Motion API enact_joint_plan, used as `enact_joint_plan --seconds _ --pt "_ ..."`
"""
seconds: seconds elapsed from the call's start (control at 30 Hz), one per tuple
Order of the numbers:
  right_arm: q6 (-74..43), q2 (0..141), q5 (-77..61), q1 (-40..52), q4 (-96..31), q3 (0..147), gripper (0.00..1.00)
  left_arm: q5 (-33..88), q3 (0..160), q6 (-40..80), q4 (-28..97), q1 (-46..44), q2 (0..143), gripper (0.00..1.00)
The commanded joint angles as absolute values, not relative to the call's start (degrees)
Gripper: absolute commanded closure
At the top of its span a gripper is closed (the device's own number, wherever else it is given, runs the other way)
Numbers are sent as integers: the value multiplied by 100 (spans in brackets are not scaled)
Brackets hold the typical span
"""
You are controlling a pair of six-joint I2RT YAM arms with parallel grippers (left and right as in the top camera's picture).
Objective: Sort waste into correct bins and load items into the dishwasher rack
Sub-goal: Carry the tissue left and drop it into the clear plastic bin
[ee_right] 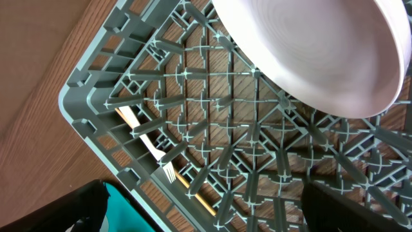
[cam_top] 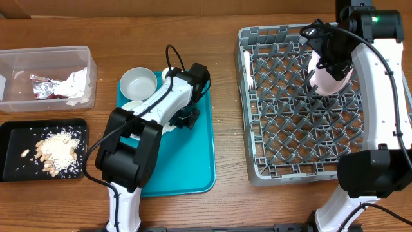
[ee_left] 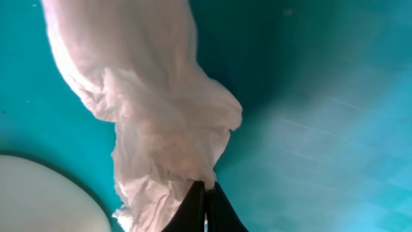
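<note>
We pinch the crumpled white napkin (ee_left: 154, 109) on the teal tray (ee_left: 322, 96) with the left tool (ee_left: 205, 192), right tool (cam_top: 328, 55) spread over the plate (ee_right: 309, 51); next it likely goes to the clear tub (cam_top: 48, 55).

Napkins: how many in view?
2. One napkin in the clear tub; one on the teal tray, pinched by the left gripper. The left arm may hide others.

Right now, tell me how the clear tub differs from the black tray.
The clear tub is see-through with tall walls; the black tray is opaque and shallow. The clear tub holds a foil wrapper and crumpled napkin; the black tray holds pale nuts and crumbs. Both are rectangular and similar in size.
</note>
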State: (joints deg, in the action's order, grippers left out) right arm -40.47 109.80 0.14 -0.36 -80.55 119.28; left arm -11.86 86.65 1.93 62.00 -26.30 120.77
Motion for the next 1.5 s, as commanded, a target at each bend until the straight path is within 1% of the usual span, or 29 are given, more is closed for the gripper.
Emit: enact_joint_plan --seconds 0.0,0.2,0.4,0.57,0.7,0.8,0.87,1.07,1.17,1.3,1.33,1.37,1.4,1.43,1.47 --pt "-4051 10962 -10 -40 -8027 11963 0 -1162 9035 395 6213 -2832 11539 96" --pt "-4051 10962 -8 -40 -8027 11963 0 -1048 9472 596 6215 -2768 10746 96" --pt "-4051 10962 -10 -40 -8027 11963 0 -1070 9548 919 6099 -2200 9988 96" --pt "-4051 10962 -10 -40 -8027 11963 0 -1107 9548 1881 5931 -1155 9574 96" --pt "-4051 10962 -10 -40 -8027 11963 0 -615 9546 2622 5852 -60 9596 96" --pt "-4051 10962 -10 -40 -8027 11963 0 -30 9546 2639 5559 727 9692 96" --pt "-4051 10962 -10 -40 -8027 11963 0 158 9546 2641 5356 1170 9751 96" --pt "-4051 10962 -10 -40 -8027 11963 0 64 9546 2657 4718 2036 9817 96" --pt "-4051 10962 -10 -40 -8027 11963 0 69 9546 2550 4322 2338 9870 87" --pt "-4051 10962 -10 -40 -8027 11963 0 67 9546 2375 4104 2508 9985 84" --pt "-4051 10962 -10 -40 -8027 11963 0 67 9546 2375 4045 2530 10027 82" --pt "-4051 10962 -10 -40 -8027 11963 0 69 9546 2375 3970 2550 10086 78" --pt "-4051 10962 -10 -40 -8027 11963 0 67 9546 2375 3920 2554 10130 70" --pt "-4051 10962 -10 -40 -8027 11963 0 69 9546 2375 3876 2554 10175 58" --pt "-4051 10962 -10 -40 -8027 11963 0 69 9546 2375 3850 2554 10224 37"
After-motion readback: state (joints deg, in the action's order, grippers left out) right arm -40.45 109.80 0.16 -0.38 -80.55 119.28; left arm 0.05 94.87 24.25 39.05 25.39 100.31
